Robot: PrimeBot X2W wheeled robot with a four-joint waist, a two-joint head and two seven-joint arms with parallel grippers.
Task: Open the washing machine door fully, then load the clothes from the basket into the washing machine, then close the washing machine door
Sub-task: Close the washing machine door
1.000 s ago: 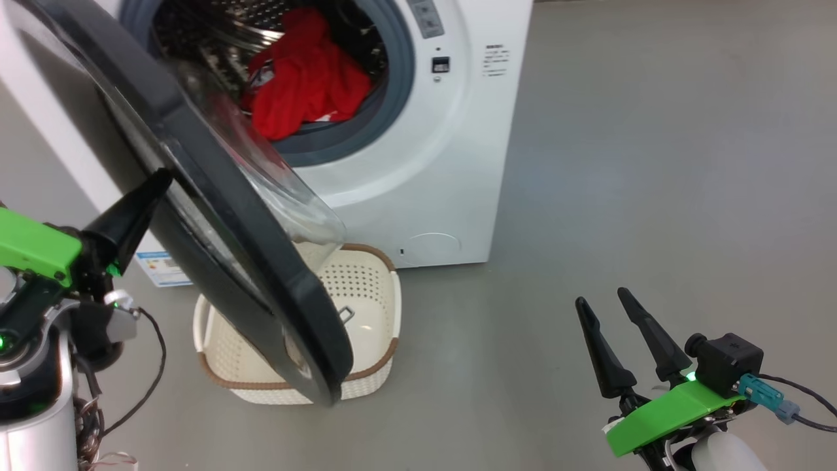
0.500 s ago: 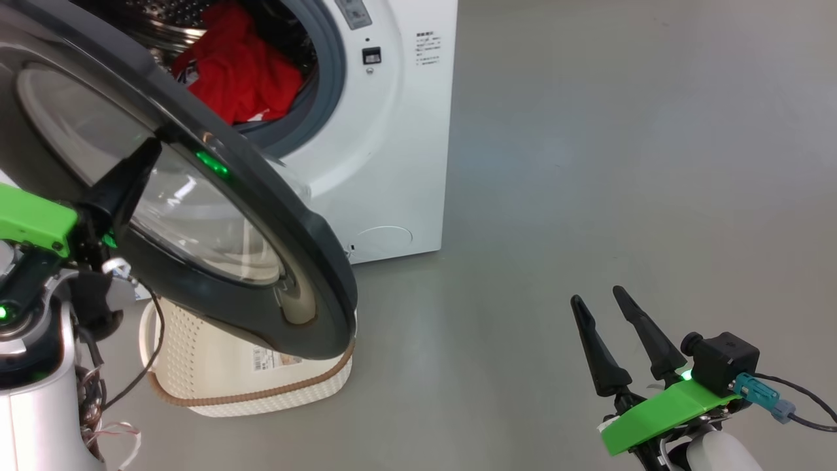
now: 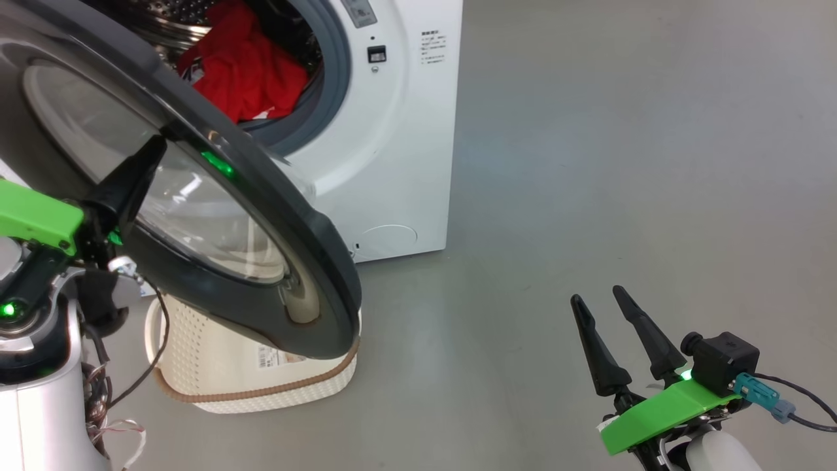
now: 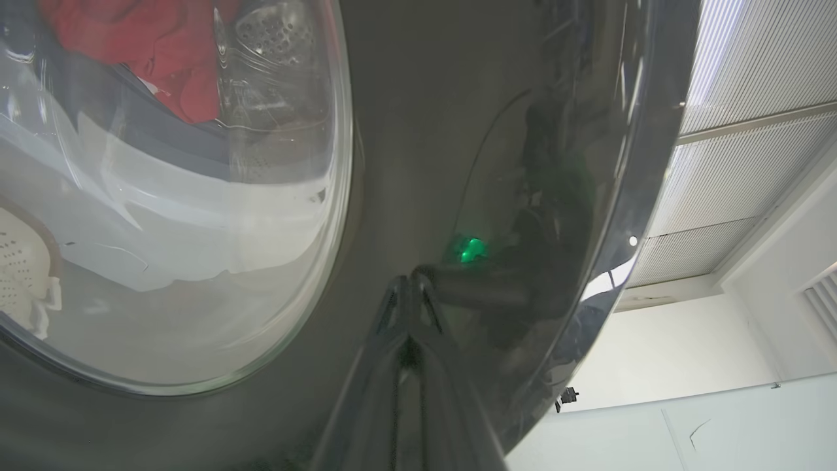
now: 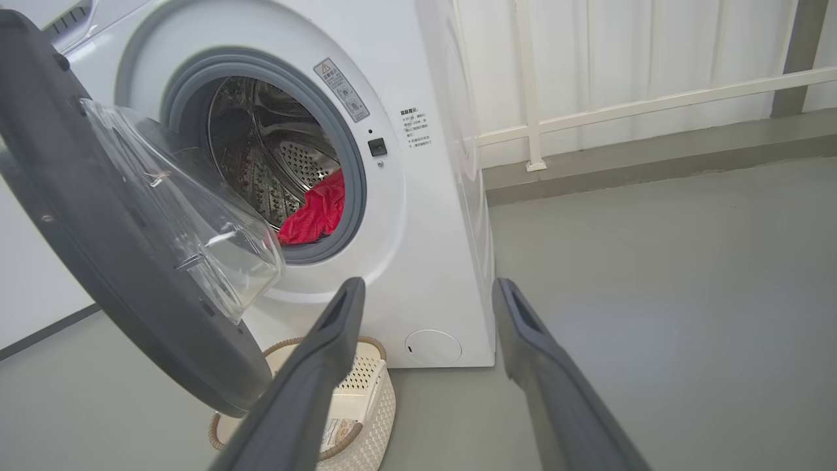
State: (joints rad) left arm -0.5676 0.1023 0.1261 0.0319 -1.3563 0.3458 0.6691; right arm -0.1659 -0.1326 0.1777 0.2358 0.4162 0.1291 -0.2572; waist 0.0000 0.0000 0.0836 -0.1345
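Left gripper, at the near left, has its two dark fingers pressed together with nothing between them. Their joined tip touches the glossy black outer face of the washing machine door, just beside the rim of its clear glass window. That door stands partly open, swung out toward the near left, with its bulging glass bowl facing the drum opening. Its lower edge hangs over the basket, which sits on the grey floor right in front of the washing machine; a label sticker shows on the basket's floor. Farther back, the clothes lie as a red heap inside the steel drum, low at its mouth against the grey rubber ring. Right gripper is at the near right, well apart from the machine, with its fingers spread wide and holding nothing.
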